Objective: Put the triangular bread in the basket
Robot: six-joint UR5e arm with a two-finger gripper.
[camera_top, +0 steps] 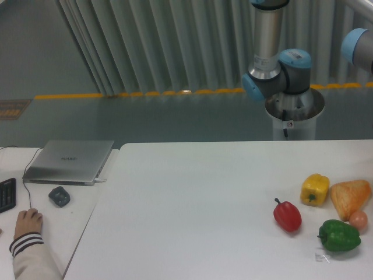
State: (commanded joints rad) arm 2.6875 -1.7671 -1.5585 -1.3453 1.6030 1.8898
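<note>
The triangular bread is a golden-orange wedge lying on the white table near the right edge. It sits just right of the yellow bell pepper and above a small pinkish-tan ball. No basket is in view. Only parts of the robot arm show behind the table; the gripper is out of view.
A red pepper and a green pepper lie near the bread. On a lower desk at left are a closed laptop, a dark mouse, a keyboard edge and a person's hand.
</note>
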